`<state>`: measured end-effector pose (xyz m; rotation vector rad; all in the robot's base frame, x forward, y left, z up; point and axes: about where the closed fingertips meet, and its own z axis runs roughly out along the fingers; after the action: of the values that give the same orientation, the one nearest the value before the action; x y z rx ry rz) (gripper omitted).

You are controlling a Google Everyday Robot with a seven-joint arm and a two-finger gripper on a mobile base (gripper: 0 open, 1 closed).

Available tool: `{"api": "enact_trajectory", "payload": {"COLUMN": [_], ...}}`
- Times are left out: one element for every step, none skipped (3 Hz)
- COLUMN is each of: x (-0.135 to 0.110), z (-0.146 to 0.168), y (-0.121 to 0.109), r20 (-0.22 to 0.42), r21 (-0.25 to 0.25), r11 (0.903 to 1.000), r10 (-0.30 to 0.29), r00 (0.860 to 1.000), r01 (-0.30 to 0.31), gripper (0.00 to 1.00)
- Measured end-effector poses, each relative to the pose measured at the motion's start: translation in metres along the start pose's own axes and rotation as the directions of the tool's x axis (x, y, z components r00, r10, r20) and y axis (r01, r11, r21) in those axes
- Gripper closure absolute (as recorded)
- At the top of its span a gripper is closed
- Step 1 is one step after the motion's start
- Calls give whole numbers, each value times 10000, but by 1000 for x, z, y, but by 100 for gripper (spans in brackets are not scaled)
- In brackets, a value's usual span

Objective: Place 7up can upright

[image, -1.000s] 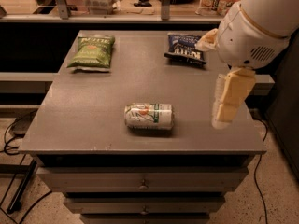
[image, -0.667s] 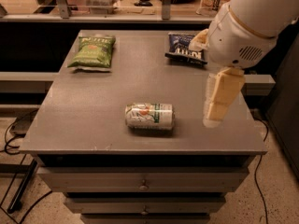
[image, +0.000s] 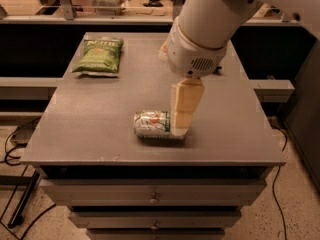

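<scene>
The 7up can (image: 151, 124) lies on its side near the front middle of the grey table (image: 90, 129). It is whitish-silver with a green band and an orange-red mark. My gripper (image: 180, 128) hangs down from the big white arm (image: 210, 19) and covers the can's right end from view. I cannot tell whether it touches the can.
A green chip bag (image: 100, 55) lies flat at the table's back left. The arm hides the back right of the table. Drawers (image: 152, 196) sit under the tabletop. Cables (image: 15, 144) lie on the floor at the left, and a dark cabinet (image: 305, 119) stands at the right.
My arm has swung left and forward across the table. The gripper has moved from the table's right side to where it covers the can's right end from view. The can has not moved.
</scene>
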<state>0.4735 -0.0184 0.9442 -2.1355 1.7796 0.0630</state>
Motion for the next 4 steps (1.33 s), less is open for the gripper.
{"api": "enact_trajectory", "payload": {"x": [-11,-11,-6,15], "z": [28,28,32,41], "y": [-12,-12,-10,-2], "r20": [-483,-489,-679,-1291], "r21": [-125,-128,-240,-423], "r11": [9998,9998,9997,9979], "r10": [-154,-153,-98,437], "r00": [9987,9987,9976,9907], "r01": [149,147,82,-495], "gripper": [0,0,0,0]}}
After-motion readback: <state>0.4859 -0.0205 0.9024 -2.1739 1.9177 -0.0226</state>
